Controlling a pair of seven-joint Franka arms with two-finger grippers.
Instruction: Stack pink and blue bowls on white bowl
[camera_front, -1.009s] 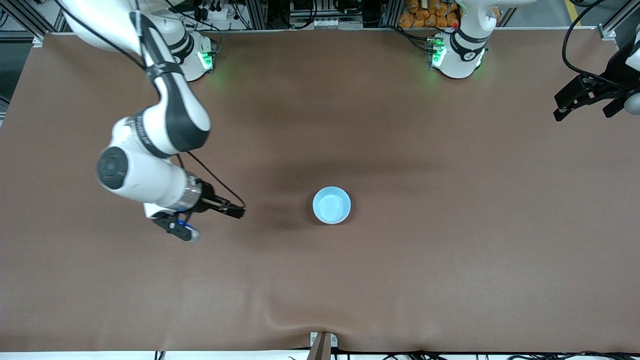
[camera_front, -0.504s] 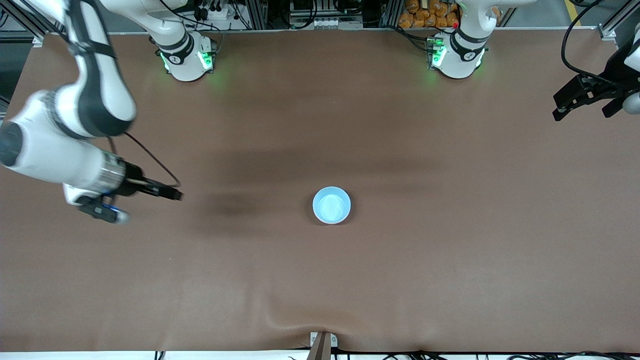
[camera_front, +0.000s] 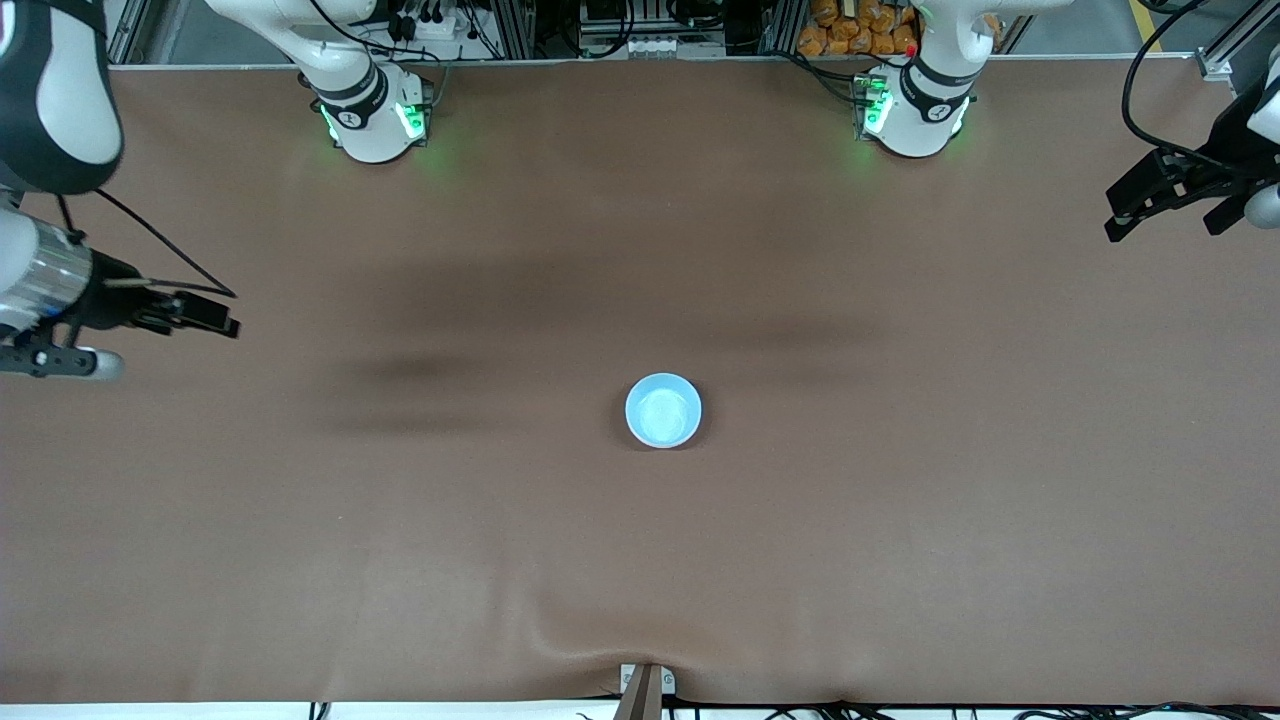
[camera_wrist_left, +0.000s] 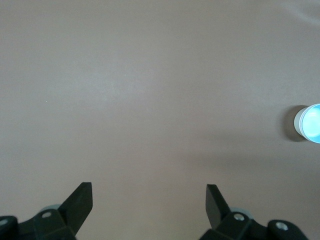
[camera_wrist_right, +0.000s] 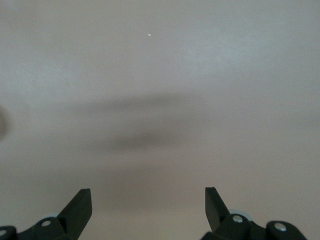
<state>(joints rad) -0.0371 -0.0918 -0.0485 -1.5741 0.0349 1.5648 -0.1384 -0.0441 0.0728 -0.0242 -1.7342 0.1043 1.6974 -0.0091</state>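
Note:
A light blue bowl (camera_front: 663, 410) stands upright near the middle of the brown table (camera_front: 640, 560). It also shows in the left wrist view (camera_wrist_left: 311, 123), far off, with a pale outer wall. I cannot tell whether other bowls sit under it. No pink bowl or white bowl shows apart from it. My right gripper (camera_front: 205, 312) is open and empty over the table's edge at the right arm's end, and it shows in the right wrist view (camera_wrist_right: 147, 196). My left gripper (camera_front: 1165, 222) is open and empty over the left arm's end, waiting, and shows in the left wrist view (camera_wrist_left: 148, 192).
The two arm bases (camera_front: 372, 120) (camera_front: 912, 115) stand along the table's edge farthest from the front camera. A small bracket (camera_front: 645, 685) sits at the table's near edge, where the brown cover wrinkles.
My right arm has swung away from the blue bowl toward its own end of the table, open and empty. The bowl and the left arm have not moved.

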